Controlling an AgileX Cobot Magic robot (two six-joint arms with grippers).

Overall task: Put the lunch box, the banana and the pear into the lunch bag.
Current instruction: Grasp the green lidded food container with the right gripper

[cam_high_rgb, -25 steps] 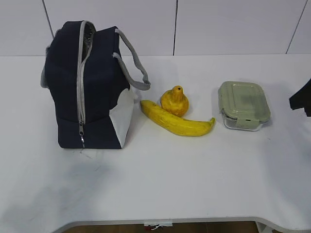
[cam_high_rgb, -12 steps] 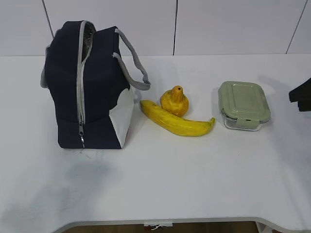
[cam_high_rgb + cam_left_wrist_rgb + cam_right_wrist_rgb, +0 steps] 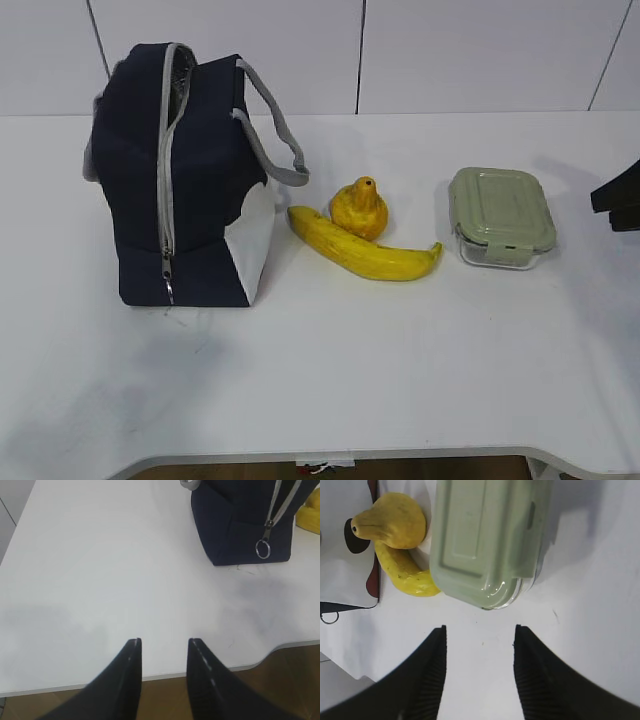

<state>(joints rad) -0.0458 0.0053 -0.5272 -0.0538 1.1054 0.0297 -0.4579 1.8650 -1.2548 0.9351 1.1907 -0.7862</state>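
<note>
Lunch bag (image 3: 195, 180): navy blue, grey zipper band and straps, white lower side panel. Banana (image 3: 362, 247): yellow, dark tip. Pear (image 3: 360, 207): yellow-orange. Lunch box (image 3: 501, 216): clear body, pale sage-green lid. Table (image 3: 330, 370): plain white. My left gripper (image 3: 162, 652) and my right gripper (image 3: 479, 640): black fingers.

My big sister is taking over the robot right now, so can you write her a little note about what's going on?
Left gripper: open, empty, out in front of the table's front edge.
Right gripper: open, empty, close to the lunch box.
The lunch box, banana and pear all sit on the table to the right of the bag, the pear right behind the banana.
Done: nothing packed yet.
Left: put all three things into the bag; its zipper looks only partly open at the top.
</note>
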